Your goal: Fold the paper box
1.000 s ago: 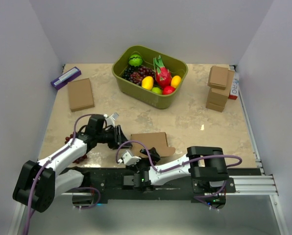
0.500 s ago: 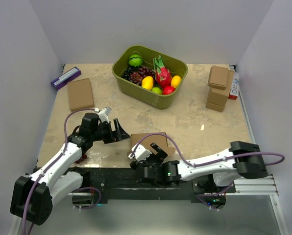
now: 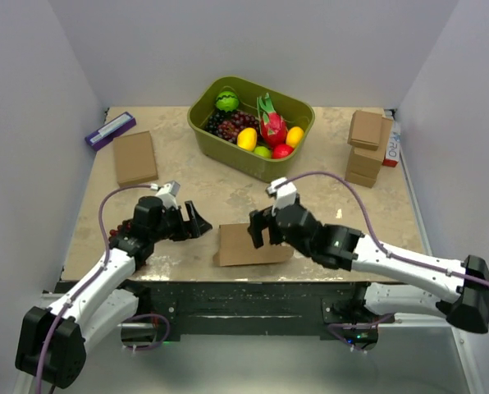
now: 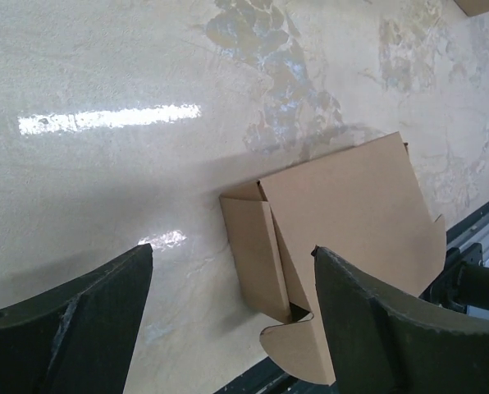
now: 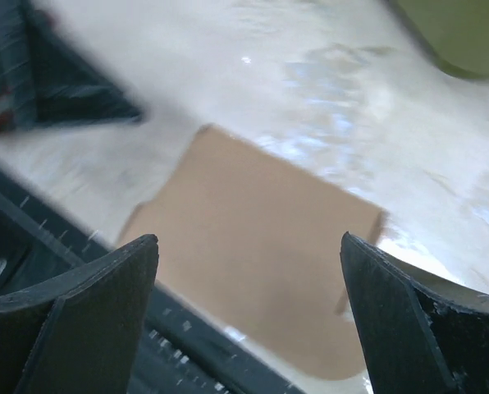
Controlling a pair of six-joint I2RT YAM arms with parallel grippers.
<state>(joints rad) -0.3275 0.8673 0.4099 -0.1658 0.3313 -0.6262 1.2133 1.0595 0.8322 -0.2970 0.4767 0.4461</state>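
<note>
The plain brown cardboard paper box (image 3: 249,245) is lying at the near edge of the beige table (image 3: 335,197), lid folded down but its rounded tab apparently untucked. The left gripper (image 3: 197,220) beside it and the right gripper (image 3: 262,235) above are hovering wide-jawed, gripping nothing.

I note an olive bin (image 3: 265,171) at the back of my table (image 3: 351,209), holding dark grapes (image 3: 232,125), a dragon fruit (image 3: 271,125) and a yellow fruit (image 3: 246,139). Flat brown box (image 3: 134,158) far left, purple packet (image 3: 110,130) just behind it. Small brown boxes (image 3: 364,148) stacked far right.
</note>
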